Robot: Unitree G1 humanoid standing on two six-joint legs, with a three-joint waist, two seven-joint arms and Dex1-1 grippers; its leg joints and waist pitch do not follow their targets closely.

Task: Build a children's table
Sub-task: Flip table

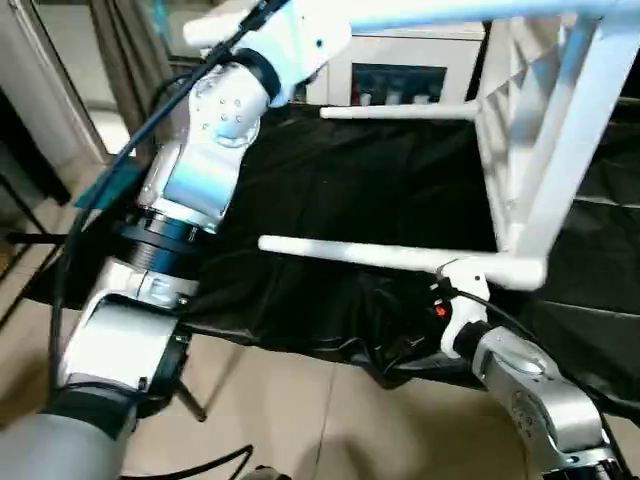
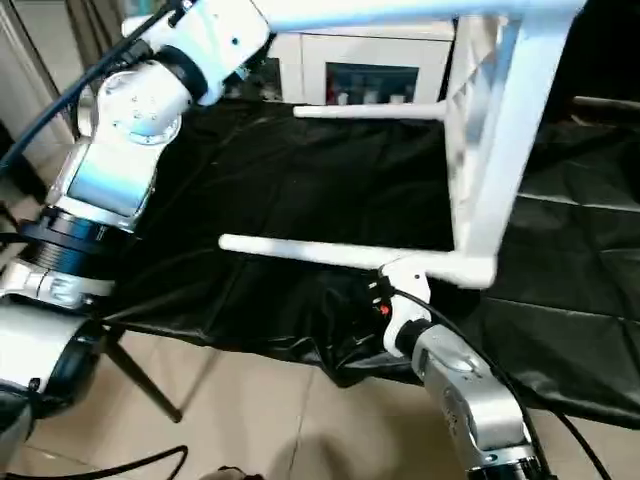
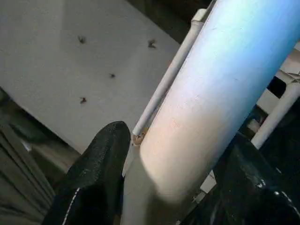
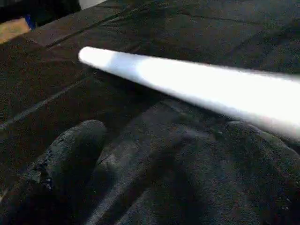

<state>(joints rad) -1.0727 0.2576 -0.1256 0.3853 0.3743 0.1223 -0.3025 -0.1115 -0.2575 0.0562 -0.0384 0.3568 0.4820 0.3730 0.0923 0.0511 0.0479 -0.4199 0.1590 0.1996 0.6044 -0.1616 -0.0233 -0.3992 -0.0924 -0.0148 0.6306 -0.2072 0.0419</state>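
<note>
Left wrist view: left hand (image 3: 173, 173) grips children's table (image 1: 540, 150) leg; right hand's state unclear.

No legible txt, labels, brands, nos. or signs on any surface. Nothing readable nr the fingers in either wrist view, nor elsewhere in the head views.

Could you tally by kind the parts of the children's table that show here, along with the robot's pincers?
Table legs: 3 (upper, far, near)
Tabletop: 1
Pincers: 2, left pincer on the upper leg, right pincer under the near leg
Total: 6
</note>
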